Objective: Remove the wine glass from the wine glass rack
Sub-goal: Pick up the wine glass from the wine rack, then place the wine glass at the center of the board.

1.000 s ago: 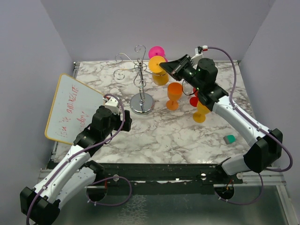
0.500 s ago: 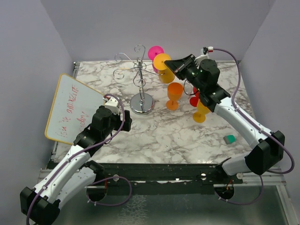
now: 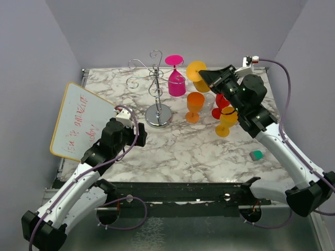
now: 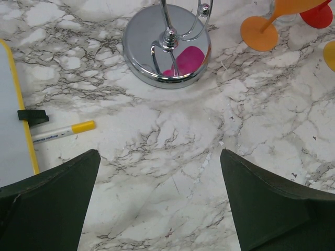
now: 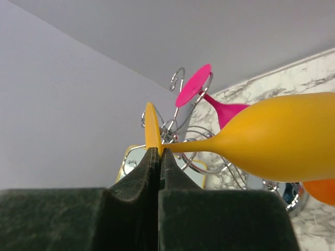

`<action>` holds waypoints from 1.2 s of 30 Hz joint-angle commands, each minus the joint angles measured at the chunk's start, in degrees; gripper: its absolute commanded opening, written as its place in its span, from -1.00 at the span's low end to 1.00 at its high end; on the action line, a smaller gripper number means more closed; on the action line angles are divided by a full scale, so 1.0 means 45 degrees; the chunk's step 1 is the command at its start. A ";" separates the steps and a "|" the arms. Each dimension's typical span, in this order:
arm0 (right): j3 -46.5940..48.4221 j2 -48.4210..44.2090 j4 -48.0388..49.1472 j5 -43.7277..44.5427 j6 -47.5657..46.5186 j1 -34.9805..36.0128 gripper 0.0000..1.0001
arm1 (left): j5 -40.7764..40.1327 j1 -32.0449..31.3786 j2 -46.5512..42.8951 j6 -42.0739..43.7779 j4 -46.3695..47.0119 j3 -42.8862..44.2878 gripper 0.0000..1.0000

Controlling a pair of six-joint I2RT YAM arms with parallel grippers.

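Observation:
The chrome wine glass rack [image 3: 156,78] stands at the back middle on its round base [image 4: 166,52]. A yellow wine glass [image 3: 200,78] hangs in the air to the right of the rack, apart from its wire arms. My right gripper [image 3: 205,75] is shut on the rim of its foot, and the right wrist view shows the bowl [image 5: 277,141] lying sideways with the gripper [image 5: 158,151] pinching the foot disc. A pink wine glass [image 3: 176,83] hangs upside down on the rack. Near the rack base, my left gripper [image 4: 159,154] stands open above bare marble.
An orange glass [image 3: 194,106], a red glass [image 3: 219,104] and a yellow-orange glass [image 3: 226,121] stand right of the rack, under the right arm. A whiteboard [image 3: 78,123] with a marker [image 4: 63,132] lies at the left. A small green block [image 3: 256,155] sits at the front right.
The right arm has swung to the right with the yellow wine glass, drawing it off the rack's arm and clear of the pink glass. The left arm has not moved.

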 commanded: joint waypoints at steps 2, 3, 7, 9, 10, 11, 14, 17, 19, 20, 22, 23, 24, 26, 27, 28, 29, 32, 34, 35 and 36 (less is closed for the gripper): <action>-0.0696 -0.1513 -0.1435 0.0368 -0.1855 -0.0006 -0.99 | 0.0141 0.0075 -0.0504 -0.0150 0.0232 -0.0098 0.97; -0.0700 -0.1729 -0.1659 0.0182 -0.2185 -0.0006 -0.99 | 0.0141 0.0075 -0.0576 -0.0150 0.0252 -0.0098 0.98; -0.0894 -0.2576 -0.2480 -0.0964 -0.3568 -0.0006 -0.99 | 0.0202 0.0093 -0.0662 -0.0150 0.0374 -0.0082 0.98; -0.1116 -0.3024 -0.2593 -0.1994 -0.4260 -0.0006 -0.99 | 0.0469 0.0095 -0.0686 -0.0150 0.0483 -0.0088 0.97; -0.1357 -0.3260 -0.2453 -0.2638 -0.4617 -0.0006 -0.99 | 0.0649 0.0097 -0.0689 -0.0177 0.0576 -0.0094 0.97; -0.1598 -0.3519 -0.2333 -0.3238 -0.4840 -0.0006 -0.99 | 0.0827 0.0095 -0.0690 -0.0248 0.0676 -0.0125 0.97; -0.2288 -0.4106 -0.2062 -0.5185 -0.5459 -0.0006 -0.99 | 0.1347 0.0095 -0.0690 -0.0628 0.0989 -0.0235 0.97; -0.2530 -0.4235 -0.2511 -0.6865 -0.5982 -0.0006 -0.99 | 0.2363 0.0095 -0.0791 -0.1373 0.1453 -0.0471 0.97; -0.2607 -0.4271 -0.2796 -0.7876 -0.6196 -0.0006 -0.99 | 0.3122 0.0095 -0.0957 -0.1988 0.1941 -0.0685 0.97; -0.2665 -0.4302 -0.2820 -0.8148 -0.6277 -0.0006 -0.99 | 0.3322 0.0095 -0.1048 -0.2264 0.2147 -0.0765 0.97; -0.2742 -0.4347 -0.2814 -0.8477 -0.6436 -0.0006 -0.99 | 0.3692 0.0095 -0.1214 -0.2679 0.2444 -0.0843 0.98; -0.2818 -0.4371 -0.2713 -0.8716 -0.6481 -0.0006 -0.99 | 0.3898 0.0095 -0.1336 -0.2864 0.2589 -0.0826 0.97; -0.2896 -0.4373 -0.2566 -0.8981 -0.6496 -0.0006 -0.99 | 0.4124 0.0095 -0.1393 -0.3040 0.2734 -0.0795 0.98; -0.3203 -0.4359 -0.2236 -0.9554 -0.6358 -0.0006 -0.99 | 0.4600 0.0095 -0.1504 -0.3360 0.3020 -0.0665 0.97; -0.3379 -0.4313 -0.2047 -0.9815 -0.6215 -0.0006 -0.99 | 0.4849 0.0095 -0.1544 -0.3495 0.3120 -0.0596 0.97; -0.3552 -0.4296 -0.1884 -1.0090 -0.6089 -0.0006 -0.99 | 0.5085 0.0095 -0.1583 -0.3615 0.3220 -0.0512 0.97; -0.3679 -0.4254 -0.1732 -1.0314 -0.5969 -0.0006 -0.99 | 0.5347 0.0095 -0.1634 -0.3720 0.3306 -0.0450 0.98; -0.3942 -0.4233 -0.1616 -1.0543 -0.5851 -0.0006 -0.99 | 0.6292 0.0095 -0.1714 -0.4046 0.3705 -0.0302 0.96; -0.4034 -0.4237 -0.1639 -1.0554 -0.5899 0.0008 -0.99 | 0.7224 0.0095 -0.1622 -0.4263 0.4101 -0.0114 0.95; -0.4107 -0.4225 -0.1636 -1.0604 -0.5911 0.0013 -0.99 | 0.7723 0.0095 -0.1522 -0.4429 0.4371 -0.0042 0.94; -0.4158 -0.4184 -0.1606 -1.0660 -0.5902 0.0023 -0.99 | 0.8284 0.0095 -0.1390 -0.4698 0.4832 -0.0006 0.93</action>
